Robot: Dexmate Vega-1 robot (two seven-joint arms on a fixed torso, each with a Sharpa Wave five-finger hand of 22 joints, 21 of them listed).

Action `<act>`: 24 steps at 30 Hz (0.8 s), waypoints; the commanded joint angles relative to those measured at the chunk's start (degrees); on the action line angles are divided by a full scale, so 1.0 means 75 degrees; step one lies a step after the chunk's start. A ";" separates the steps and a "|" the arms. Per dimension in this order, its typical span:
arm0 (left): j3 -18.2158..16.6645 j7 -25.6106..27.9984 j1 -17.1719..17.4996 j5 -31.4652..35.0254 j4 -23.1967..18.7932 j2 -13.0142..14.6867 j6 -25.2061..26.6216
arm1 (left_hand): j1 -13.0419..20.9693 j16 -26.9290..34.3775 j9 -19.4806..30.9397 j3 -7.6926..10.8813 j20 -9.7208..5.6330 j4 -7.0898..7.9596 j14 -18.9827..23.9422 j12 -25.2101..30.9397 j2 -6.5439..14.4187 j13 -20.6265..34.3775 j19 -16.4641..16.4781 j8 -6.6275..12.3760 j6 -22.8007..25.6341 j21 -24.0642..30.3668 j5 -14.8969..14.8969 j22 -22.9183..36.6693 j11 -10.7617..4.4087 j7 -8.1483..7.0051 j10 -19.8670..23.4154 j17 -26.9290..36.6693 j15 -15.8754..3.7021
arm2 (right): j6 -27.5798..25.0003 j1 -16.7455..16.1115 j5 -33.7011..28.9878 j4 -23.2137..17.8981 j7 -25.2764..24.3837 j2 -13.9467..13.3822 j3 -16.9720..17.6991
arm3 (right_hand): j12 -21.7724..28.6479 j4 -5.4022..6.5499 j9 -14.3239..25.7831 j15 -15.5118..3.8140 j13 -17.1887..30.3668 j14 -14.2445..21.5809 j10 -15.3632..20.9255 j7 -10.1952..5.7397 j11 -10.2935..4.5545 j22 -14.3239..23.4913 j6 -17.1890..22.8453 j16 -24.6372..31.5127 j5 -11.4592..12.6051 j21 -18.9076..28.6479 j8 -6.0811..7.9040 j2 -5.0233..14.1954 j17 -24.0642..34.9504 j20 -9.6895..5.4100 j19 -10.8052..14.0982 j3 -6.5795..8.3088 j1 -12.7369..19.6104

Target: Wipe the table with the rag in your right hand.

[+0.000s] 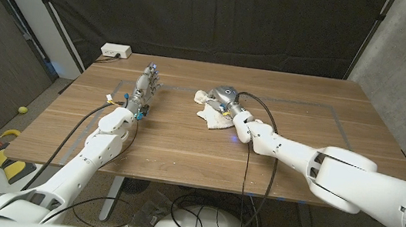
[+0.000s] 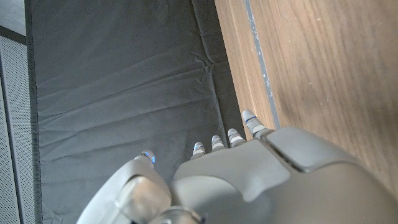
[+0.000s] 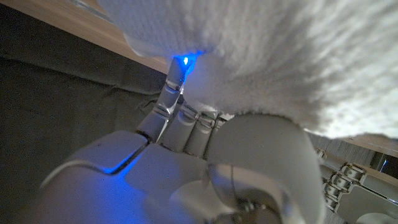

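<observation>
Head view: right hand [image 1: 226, 99] presses down on the rag [image 1: 209, 110], bare desk [image 1: 184, 142] lying nearer the robot; left hand [image 1: 144, 87] holds nothing, fingers apart.

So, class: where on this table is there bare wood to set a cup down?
Bare wood runs along the table to the right of the rag and right hand, and across the near edge in front of both arms. Also bare: the middle strip between the left hand and the rag.

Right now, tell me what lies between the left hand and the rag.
Nothing: in the head view, only bare wooden table separates the left hand from the rag under the right hand.
</observation>
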 commanded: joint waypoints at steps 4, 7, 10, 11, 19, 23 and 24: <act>0.0065 -0.0178 -0.0286 0.0020 0.0353 -0.0112 -0.0108 | 0.0044 -0.0006 0.0015 -0.0029 -0.0037 -0.0003 -0.1066 0.0049 0.0205 0.0027 -0.1143 -0.0034 -0.0758 -0.0052 -0.0005 0.0019 0.0022 0.0024 -0.1385 0.0025 -0.0058 | 0.0311 -0.1624 -0.0593 -0.5903 0.1043 -0.2437 0.0831 | -0.0003 -0.0040 0.0038 -0.0123 -0.0018 -0.0012 0.0801 -0.0036 0.0146 -0.0101 0.0214 -0.0038 0.0064 0.0087 0.0048 0.0272 0.0044 -0.1145 -0.0054 -0.0038 0.0415; 0.0081 -0.0212 -0.0337 0.0028 0.0417 -0.0136 -0.0118 | 0.0044 -0.0007 0.0015 -0.0034 -0.0030 -0.0003 -0.1068 0.0047 0.0207 0.0027 -0.1143 -0.0036 -0.0762 -0.0063 -0.0003 0.0020 0.0018 0.0029 -0.1394 0.0024 -0.0063 | 0.0624 -0.1765 -0.0587 -0.6180 0.1111 -0.2615 0.0912 | -0.0017 -0.0035 0.0037 -0.0123 -0.0029 -0.0007 0.0797 -0.0036 0.0143 -0.0119 0.0222 -0.0040 0.0065 0.0093 0.0044 0.0275 0.0046 -0.1145 -0.0057 -0.0046 0.0415; 0.0094 -0.0252 -0.0376 0.0030 0.0474 -0.0159 -0.0131 | 0.0045 -0.0008 0.0015 -0.0036 -0.0032 -0.0002 -0.1070 0.0046 0.0208 0.0027 -0.1142 -0.0037 -0.0764 -0.0067 -0.0003 0.0020 -0.0002 0.0020 -0.1397 0.0025 -0.0063 | 0.0869 -0.1892 -0.0542 -0.6454 0.1292 -0.2795 0.0994 | -0.0020 -0.0035 0.0036 -0.0123 -0.0018 -0.0005 0.0795 -0.0039 0.0148 -0.0147 0.0226 -0.0046 0.0067 0.0099 0.0034 0.0277 0.0049 -0.1148 -0.0060 -0.0056 0.0425; 0.0096 -0.0251 -0.0383 0.0036 0.0488 -0.0168 -0.0138 | 0.0045 -0.0010 0.0015 -0.0037 -0.0032 -0.0002 -0.1076 0.0040 0.0209 0.0027 -0.1144 -0.0042 -0.0778 -0.0070 -0.0002 0.0020 0.0018 0.0018 -0.1411 0.0025 -0.0062 | 0.0915 -0.1945 -0.0558 -0.6540 0.1323 -0.2856 0.1020 | -0.0018 -0.0035 0.0035 -0.0123 -0.0011 -0.0010 0.0793 -0.0036 0.0141 -0.0154 0.0223 -0.0053 0.0068 0.0100 0.0030 0.0278 0.0044 -0.1148 -0.0060 -0.0058 0.0428; 0.0092 -0.0283 -0.0397 0.0036 0.0540 -0.0200 -0.0162 | 0.0046 -0.0011 0.0015 -0.0042 -0.0037 -0.0001 -0.1082 0.0047 0.0215 0.0027 -0.1133 -0.0043 -0.0786 -0.0081 0.0000 0.0021 0.0006 0.0029 -0.1400 0.0025 -0.0064 | 0.0953 -0.2290 -0.0647 -0.7008 0.1593 -0.3185 0.1289 | -0.0029 -0.0027 0.0034 -0.0123 0.0002 0.0019 0.0792 -0.0052 0.0141 -0.0208 0.0234 -0.0036 0.0070 0.0108 0.0016 0.0284 0.0083 -0.1144 -0.0078 -0.0078 0.0437; 0.0096 -0.0305 -0.0372 0.0033 0.0512 -0.0204 -0.0170 | 0.0046 -0.0011 0.0015 -0.0045 -0.0041 0.0000 -0.1083 0.0050 0.0217 0.0027 -0.1135 -0.0043 -0.0787 -0.0088 0.0001 0.0021 0.0027 0.0028 -0.1391 0.0025 -0.0067 | 0.1055 -0.2160 -0.0855 -0.6556 0.1193 -0.2816 0.1363 | -0.0031 -0.0023 0.0033 -0.0123 0.0014 -0.0001 0.0790 -0.0053 0.0149 -0.0230 0.0235 -0.0059 0.0071 0.0113 0.0009 0.0285 0.0069 -0.1144 -0.0087 -0.0087 0.0438; 0.0097 -0.0299 -0.0353 0.0038 0.0486 -0.0199 -0.0171 | 0.0045 -0.0010 0.0015 -0.0046 -0.0048 0.0000 -0.1081 0.0052 0.0218 0.0027 -0.1134 -0.0044 -0.0790 -0.0089 0.0001 0.0022 0.0037 0.0030 -0.1385 0.0025 -0.0064 | 0.1092 -0.2102 -0.0906 -0.6411 0.1101 -0.2699 0.1360 | -0.0035 -0.0020 0.0033 -0.0123 0.0016 -0.0005 0.0782 -0.0061 0.0146 -0.0237 0.0229 -0.0065 0.0070 0.0111 0.0005 0.0284 0.0066 -0.1141 -0.0094 -0.0092 0.0435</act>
